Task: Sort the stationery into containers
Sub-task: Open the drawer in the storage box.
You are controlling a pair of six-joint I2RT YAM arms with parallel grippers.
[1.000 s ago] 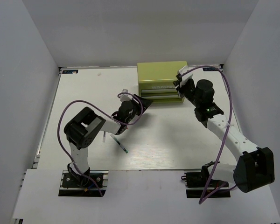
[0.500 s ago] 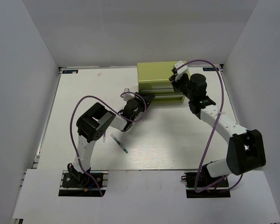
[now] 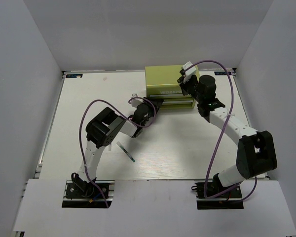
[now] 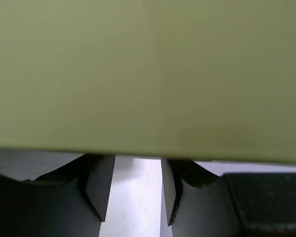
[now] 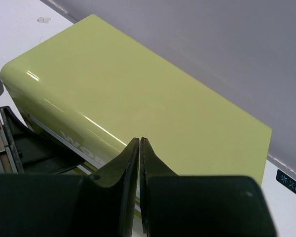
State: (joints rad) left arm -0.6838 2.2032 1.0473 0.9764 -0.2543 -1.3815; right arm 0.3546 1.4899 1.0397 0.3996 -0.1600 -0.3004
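Observation:
The olive-green box (image 3: 168, 79) with shallow front drawers (image 3: 177, 101) stands at the back of the table. My left gripper (image 3: 156, 105) is at the left end of those drawers. In its wrist view the box (image 4: 148, 74) fills the top, and the gripper (image 4: 133, 190) is open with only bare table between its fingers (image 4: 99, 187). My right gripper (image 3: 184, 87) hovers over the box's right front edge. It is shut (image 5: 139, 141) with nothing in it, above the box's top (image 5: 153, 98). A thin pen (image 3: 127, 152) lies on the table in front of the left arm.
A small grey item (image 3: 133, 97) lies just left of the left gripper. White walls close in the table (image 3: 187, 148) on three sides. The left arm's purple cable (image 3: 96, 106) loops above its elbow. The left gripper's dark body (image 5: 29, 148) shows at the box's front.
The left arm has reached further toward the box, bringing its gripper to the drawers' left end. The right gripper has moved back and left, up over the box's front edge.

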